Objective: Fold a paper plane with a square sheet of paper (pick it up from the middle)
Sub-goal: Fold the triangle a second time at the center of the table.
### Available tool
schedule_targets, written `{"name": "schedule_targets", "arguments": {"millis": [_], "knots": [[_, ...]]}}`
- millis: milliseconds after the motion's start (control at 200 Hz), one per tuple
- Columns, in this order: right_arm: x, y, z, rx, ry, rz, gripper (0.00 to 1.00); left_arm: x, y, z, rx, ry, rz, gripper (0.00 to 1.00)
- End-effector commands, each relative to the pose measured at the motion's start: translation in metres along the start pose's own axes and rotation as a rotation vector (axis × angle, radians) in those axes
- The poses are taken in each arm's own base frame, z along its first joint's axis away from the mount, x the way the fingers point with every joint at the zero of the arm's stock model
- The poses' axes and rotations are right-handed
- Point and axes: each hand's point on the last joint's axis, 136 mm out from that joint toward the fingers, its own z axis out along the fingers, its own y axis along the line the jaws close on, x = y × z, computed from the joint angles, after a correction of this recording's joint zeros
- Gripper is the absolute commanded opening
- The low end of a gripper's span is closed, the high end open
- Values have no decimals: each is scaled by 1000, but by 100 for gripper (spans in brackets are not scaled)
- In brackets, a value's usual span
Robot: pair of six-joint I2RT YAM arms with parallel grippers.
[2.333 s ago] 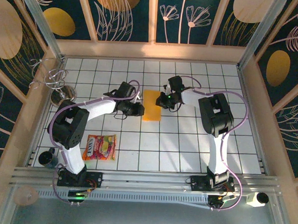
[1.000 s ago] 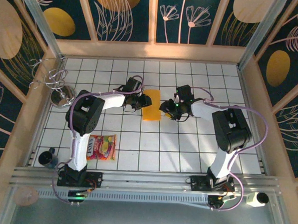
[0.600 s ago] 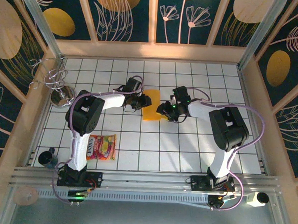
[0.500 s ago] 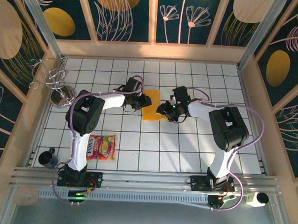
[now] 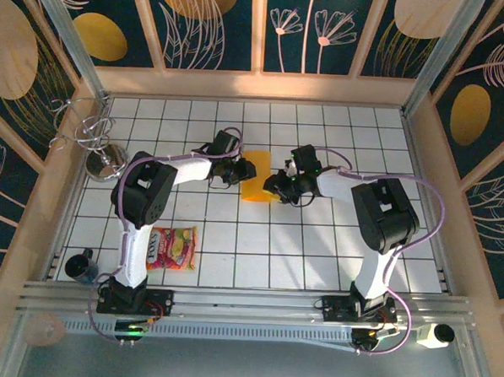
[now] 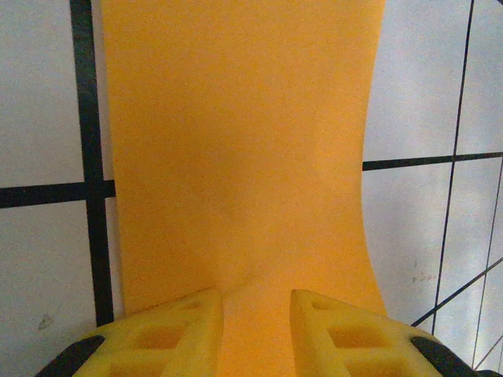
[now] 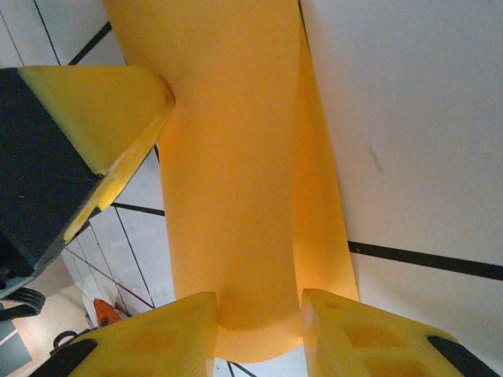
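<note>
Pinching the folded square sheet of paper (image 5: pixel 257 179), bowing off the tiled table's (image 5: pixel 317 243) far middle, in the left gripper (image 6: pixel 257 310), right gripper (image 7: pixel 259 310) straddling the opposite edge, grip impossible to tell, risking a skewed crease or tear if pulled unevenly.

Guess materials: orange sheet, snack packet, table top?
The orange sheet: likely thin matte paper; it bows smoothly and shows no sheen. The packet: probably printed plastic film, too small to be sure. The table: white with dark grid lines, material unclear.
</note>
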Motion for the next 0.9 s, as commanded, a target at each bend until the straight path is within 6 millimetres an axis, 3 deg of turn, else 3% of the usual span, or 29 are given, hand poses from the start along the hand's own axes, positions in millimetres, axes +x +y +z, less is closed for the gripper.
{"name": "schedule_targets", "arguments": {"millis": [0, 265, 561, 896], "knots": [[-3, 16, -3, -56, -19, -16, 33, 16, 29, 7, -84, 44, -43, 29], [-7, 14, 4, -60, -28, -19, 40, 16, 29, 7, -84, 43, -42, 29], [-32, 9, 8, -64, -62, -39, 45, 15, 27, 6, -82, 39, -38, 29], [-18, 16, 3, -124, -22, -46, 39, 13, 26, 5, -81, 34, -40, 29]]}}
